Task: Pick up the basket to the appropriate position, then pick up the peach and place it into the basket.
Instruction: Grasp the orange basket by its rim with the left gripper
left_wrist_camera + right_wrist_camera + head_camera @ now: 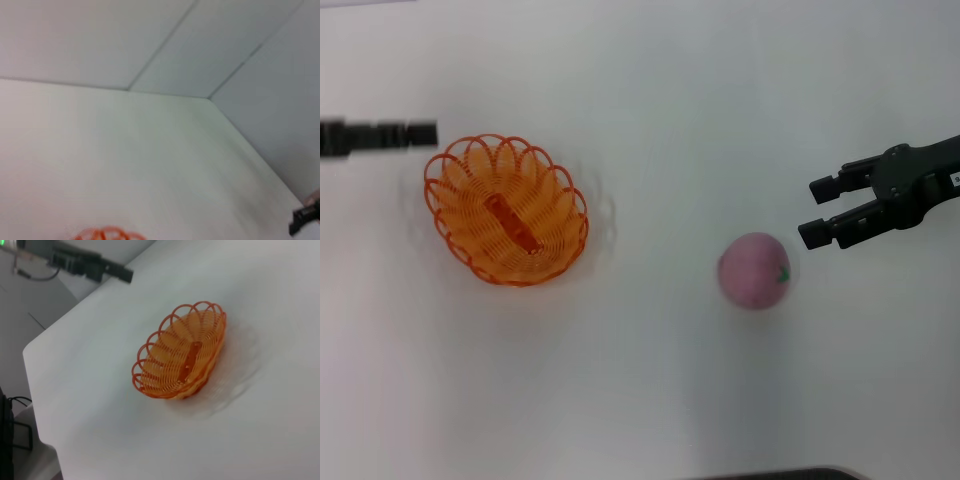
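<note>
The orange wire basket (505, 210) stands on the white table at the left, empty, with its solid bar across the base. It also shows in the right wrist view (182, 357), and its rim shows in the left wrist view (107, 234). The pink peach (754, 270) lies on the table right of centre, well apart from the basket. My right gripper (812, 211) is open and empty, just right of the peach and slightly farther back, not touching it. My left gripper (428, 133) is just left of the basket's far rim, apart from it, and also shows in the right wrist view (126, 275).
The table's edge and corner (30, 352) show in the right wrist view, beyond the basket, with dark gear and cables below. White walls (160, 45) close off the table's far side. A dark shape (770, 474) sits at the near edge.
</note>
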Action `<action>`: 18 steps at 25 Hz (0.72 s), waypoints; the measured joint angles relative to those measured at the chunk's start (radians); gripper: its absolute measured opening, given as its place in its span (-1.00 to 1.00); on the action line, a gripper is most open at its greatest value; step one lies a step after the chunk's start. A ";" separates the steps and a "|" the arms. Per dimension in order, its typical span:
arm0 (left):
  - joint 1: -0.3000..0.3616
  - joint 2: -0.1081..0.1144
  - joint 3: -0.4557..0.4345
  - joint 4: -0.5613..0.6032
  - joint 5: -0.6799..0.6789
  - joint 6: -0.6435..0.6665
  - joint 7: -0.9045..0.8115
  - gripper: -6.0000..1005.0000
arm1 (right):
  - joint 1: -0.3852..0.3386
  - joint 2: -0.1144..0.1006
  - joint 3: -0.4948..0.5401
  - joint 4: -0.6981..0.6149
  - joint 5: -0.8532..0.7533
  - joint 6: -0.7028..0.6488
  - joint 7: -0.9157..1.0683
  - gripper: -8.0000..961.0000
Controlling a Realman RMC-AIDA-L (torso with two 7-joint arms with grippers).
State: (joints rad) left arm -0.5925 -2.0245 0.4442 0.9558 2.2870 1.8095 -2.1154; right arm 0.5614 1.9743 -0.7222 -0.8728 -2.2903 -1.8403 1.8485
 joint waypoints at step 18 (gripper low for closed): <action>-0.237 -0.022 0.483 0.146 0.392 -0.304 -0.314 0.61 | 0.003 0.004 0.000 0.002 -0.002 0.008 0.000 0.98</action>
State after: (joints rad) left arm -0.8299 -2.0465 0.9267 1.1020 2.6789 1.5055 -2.4299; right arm 0.5647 1.9779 -0.7224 -0.8711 -2.2919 -1.8324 1.8485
